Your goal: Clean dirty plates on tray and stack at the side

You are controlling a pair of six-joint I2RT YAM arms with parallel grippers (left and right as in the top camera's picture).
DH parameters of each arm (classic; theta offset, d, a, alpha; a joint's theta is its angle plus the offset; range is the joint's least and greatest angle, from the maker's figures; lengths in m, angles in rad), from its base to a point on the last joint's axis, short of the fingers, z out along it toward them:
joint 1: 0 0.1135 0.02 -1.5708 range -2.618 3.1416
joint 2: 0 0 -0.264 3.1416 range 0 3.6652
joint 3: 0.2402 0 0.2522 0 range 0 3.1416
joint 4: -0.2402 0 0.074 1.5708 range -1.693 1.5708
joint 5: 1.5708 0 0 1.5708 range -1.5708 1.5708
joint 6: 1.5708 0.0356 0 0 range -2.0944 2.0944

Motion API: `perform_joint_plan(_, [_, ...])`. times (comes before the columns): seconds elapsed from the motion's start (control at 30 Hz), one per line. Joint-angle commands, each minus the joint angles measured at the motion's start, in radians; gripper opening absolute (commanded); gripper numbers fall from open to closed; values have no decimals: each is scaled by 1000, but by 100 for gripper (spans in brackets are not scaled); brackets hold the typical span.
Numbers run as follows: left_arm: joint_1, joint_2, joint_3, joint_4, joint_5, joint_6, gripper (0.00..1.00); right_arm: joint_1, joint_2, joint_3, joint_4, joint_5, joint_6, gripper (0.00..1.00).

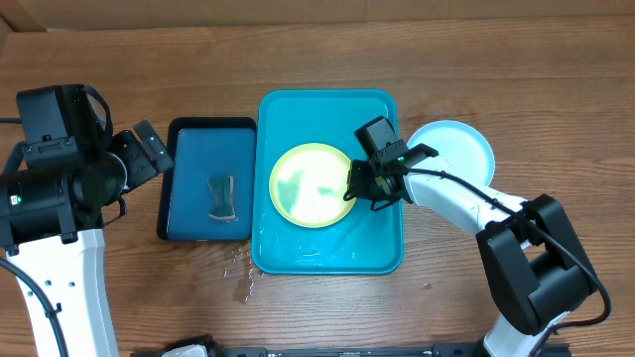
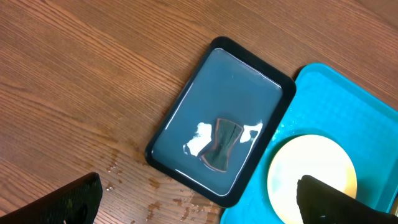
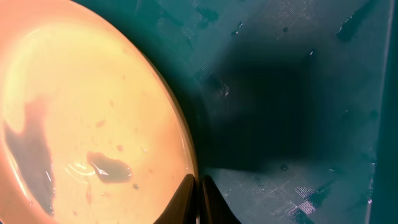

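A lime-green rimmed plate (image 1: 310,185) lies in the turquoise tray (image 1: 382,243). Its pale centre looks wet and bears dark smears in the right wrist view (image 3: 81,124). My right gripper (image 1: 355,188) is at the plate's right rim. Its fingers (image 3: 199,199) are shut on that rim, one above it and one below. A light-blue rimmed plate (image 1: 458,147) lies on the table to the right of the tray, partly under the right arm. My left gripper (image 2: 199,205) is open and empty, above the table at the left edge of the dark-blue tray. A third plate does not show.
A smaller dark-blue, black-rimmed tray (image 1: 184,213) stands left of the turquoise tray, holding water and a small dark-green sponge (image 1: 223,196). It also shows in the left wrist view (image 2: 186,118). Water drops (image 1: 241,273) lie on the wood in front of the trays.
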Motion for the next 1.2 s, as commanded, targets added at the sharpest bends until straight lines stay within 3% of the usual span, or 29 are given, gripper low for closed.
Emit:
perform_joint_plan(0.0, [4, 4, 6, 1, -2, -21, 100, 1, -8, 8, 6, 18, 13, 4])
perform_joint_plan(0.1, [4, 4, 6, 1, -2, -21, 100, 1, -8, 8, 6, 18, 13, 5])
perform_joint_plan(0.2, [4, 4, 6, 1, -2, -21, 100, 1, -8, 8, 6, 18, 13, 13])
perform_joint_plan(0.37, [4, 4, 6, 1, -2, -21, 100, 1, -8, 8, 10, 18, 13, 4])
perform_joint_plan(0.73, [4, 4, 6, 1, -2, -21, 100, 1, -8, 8, 12, 64, 13, 11])
perform_joint_plan(1.17, [4, 4, 6, 1, -2, -21, 100, 3, -8, -11, 26, 84, 33, 4])
